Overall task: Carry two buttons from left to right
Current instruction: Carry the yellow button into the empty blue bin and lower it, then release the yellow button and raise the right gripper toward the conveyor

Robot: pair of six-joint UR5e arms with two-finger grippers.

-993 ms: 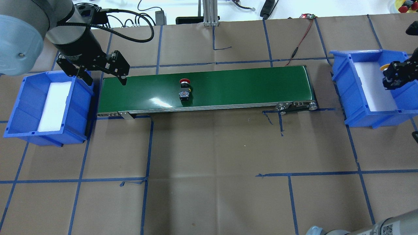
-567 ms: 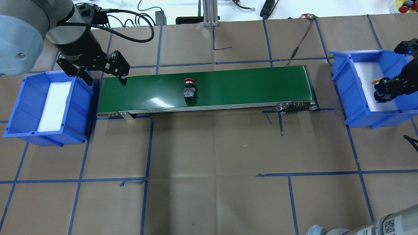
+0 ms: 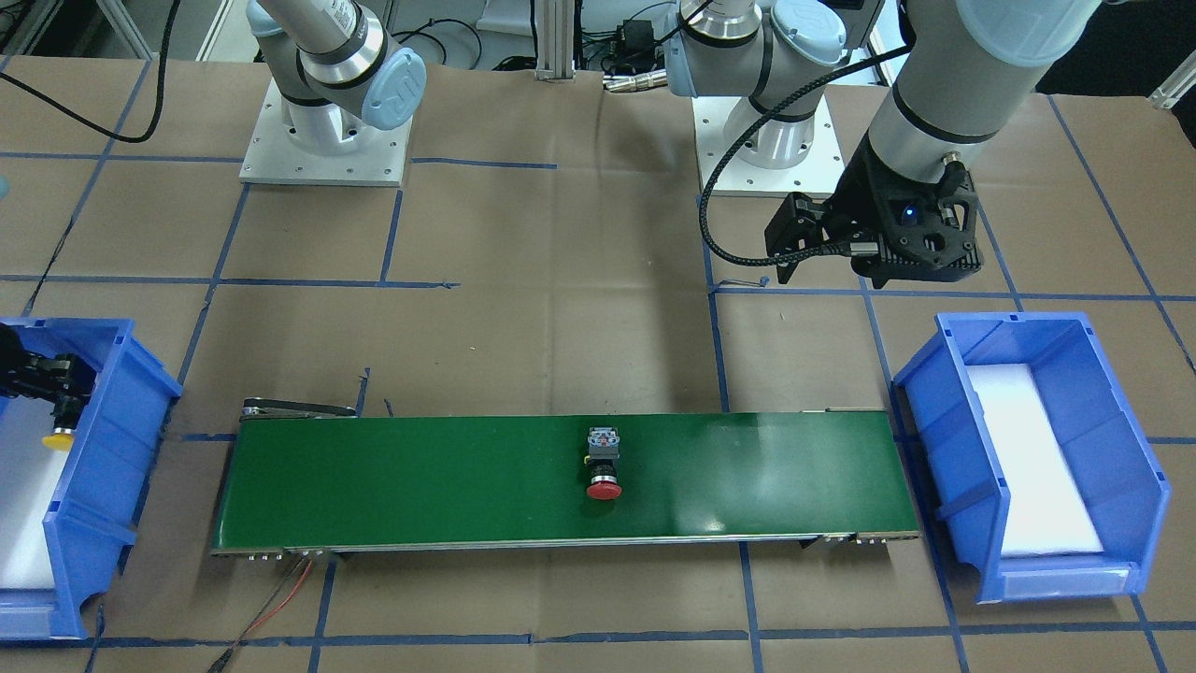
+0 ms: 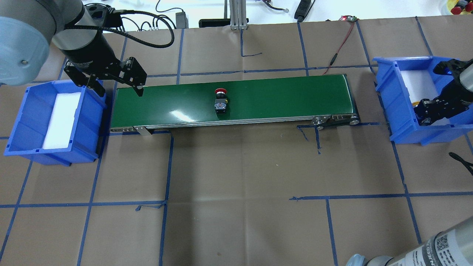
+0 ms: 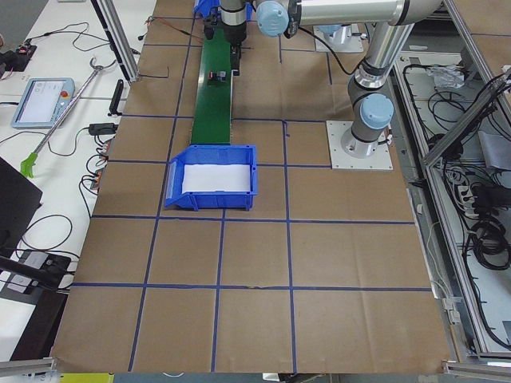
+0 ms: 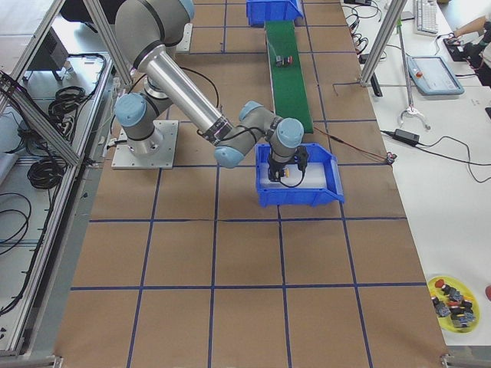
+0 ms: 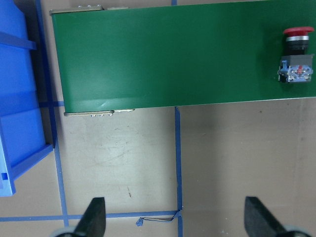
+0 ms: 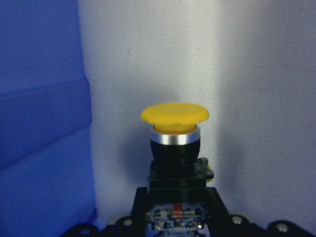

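Observation:
The red-capped button lies on its side mid-length on the green conveyor belt, also seen in the front view and the left wrist view. My left gripper hangs open and holds nothing over the belt's left end, beside the left blue bin. My right gripper is low inside the right blue bin, shut on the yellow-capped button, whose cap points sideways over the white foam liner. In the front view the yellow cap shows under the right gripper.
A red cable runs from the belt's right end to the table's far edge. An aluminium post stands behind the belt. A yellow dish of spare buttons sits off to the side. Blue tape lines cross the brown paper.
The red button has ridden rightward along the belt. My right gripper has carried the yellow button toward the near end of the right bin and lower. The left arm has stayed put.

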